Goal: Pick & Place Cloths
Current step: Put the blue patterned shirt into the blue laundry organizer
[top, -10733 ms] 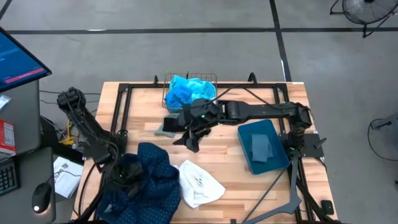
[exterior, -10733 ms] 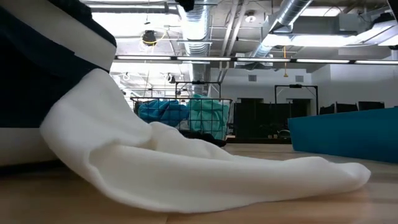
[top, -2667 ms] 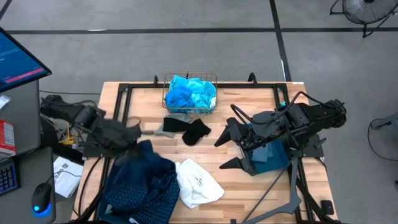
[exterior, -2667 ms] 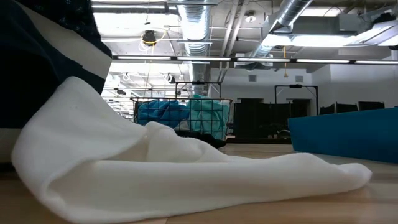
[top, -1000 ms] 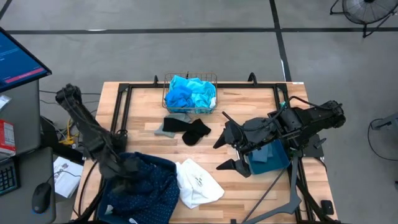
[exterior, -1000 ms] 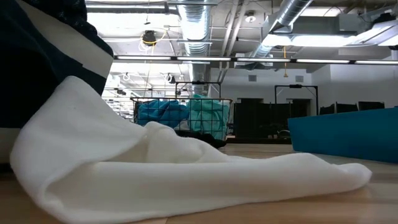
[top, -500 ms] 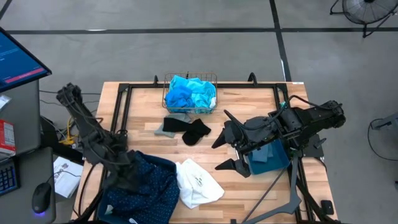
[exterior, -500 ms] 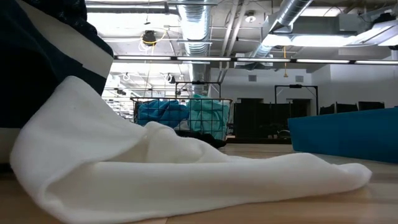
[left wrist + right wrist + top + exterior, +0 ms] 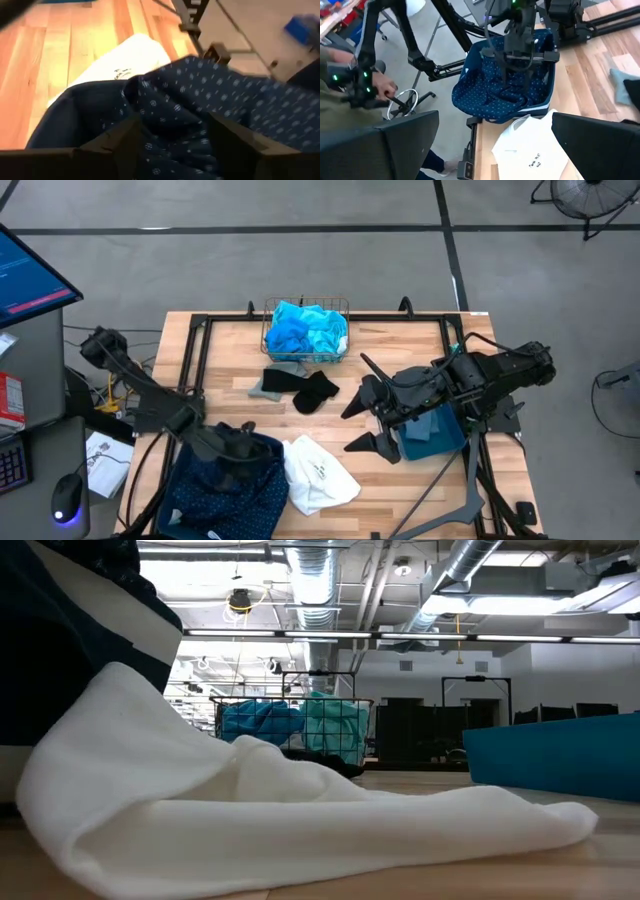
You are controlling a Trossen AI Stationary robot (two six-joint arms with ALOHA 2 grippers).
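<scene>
The navy dotted soft cloth (image 9: 228, 480) lies in its bin, left gripper (image 9: 243, 451) apparently released; white cloth (image 9: 318, 473) and black one (image 9: 315, 389) remain (right gripper (image 9: 357, 426) spread, empty).

No text I can read anywhere. Small dark print on white cloth (image 9: 532, 150) beside my navy dotted cloth (image 9: 210, 115), also seen in my left wrist view, too small to make out. Monitor (image 9: 25, 275) left of table shows red bar and lines, illegible.
</scene>
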